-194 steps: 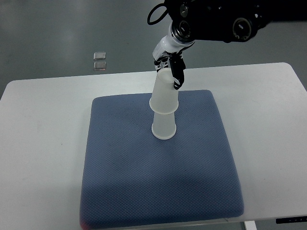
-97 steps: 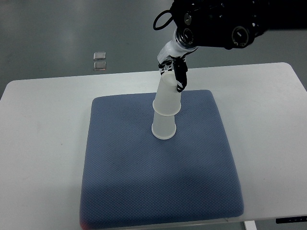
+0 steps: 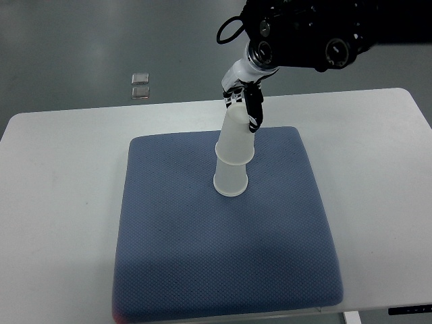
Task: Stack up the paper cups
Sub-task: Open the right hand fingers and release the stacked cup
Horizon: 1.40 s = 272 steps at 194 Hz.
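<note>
Two translucent white paper cups stand upside down near the back middle of the blue mat. The lower cup rests on the mat. The upper cup sits over it, leaning slightly to the right. My right hand reaches in from the top right on a black arm, and its fingers are closed around the upper cup's top end. The left arm does not show.
The mat lies on a white table whose far edge runs just behind the hand. Two small clear squares lie on the grey floor beyond the table, at the upper left.
My right hand and the upper cup shifted a little to the right, and the cup now sits lower over the bottom cup. The bottom cup stayed in place.
</note>
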Available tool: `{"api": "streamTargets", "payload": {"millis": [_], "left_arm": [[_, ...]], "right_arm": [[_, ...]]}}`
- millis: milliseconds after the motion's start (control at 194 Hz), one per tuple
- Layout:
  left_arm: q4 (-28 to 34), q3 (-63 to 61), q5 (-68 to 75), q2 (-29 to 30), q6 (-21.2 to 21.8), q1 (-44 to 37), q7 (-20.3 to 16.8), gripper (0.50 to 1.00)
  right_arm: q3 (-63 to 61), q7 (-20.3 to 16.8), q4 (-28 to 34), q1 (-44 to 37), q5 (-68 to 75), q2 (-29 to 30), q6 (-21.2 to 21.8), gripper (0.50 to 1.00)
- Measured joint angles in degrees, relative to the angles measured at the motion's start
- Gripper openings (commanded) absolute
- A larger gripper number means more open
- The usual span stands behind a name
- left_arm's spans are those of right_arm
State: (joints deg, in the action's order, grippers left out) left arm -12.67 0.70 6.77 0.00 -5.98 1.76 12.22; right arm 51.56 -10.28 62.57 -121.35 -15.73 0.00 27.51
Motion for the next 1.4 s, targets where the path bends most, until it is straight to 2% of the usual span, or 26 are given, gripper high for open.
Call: {"api": "streamTargets", "payload": {"millis": [747, 1401], "left_arm": [[0.36, 0.00, 0.00, 0.00, 0.08, 0.00, 0.00, 1.000], [0.37, 0.00, 0.00, 0.00, 0.27, -0.04, 0.00, 1.000]], "right_arm": [[-0.15, 0.00, -0.03, 2.73, 0.62, 0.00, -2.77, 0.785], [-0.41, 0.03, -2.42, 5.61, 1.17, 0.00, -4.51, 0.807]]}}
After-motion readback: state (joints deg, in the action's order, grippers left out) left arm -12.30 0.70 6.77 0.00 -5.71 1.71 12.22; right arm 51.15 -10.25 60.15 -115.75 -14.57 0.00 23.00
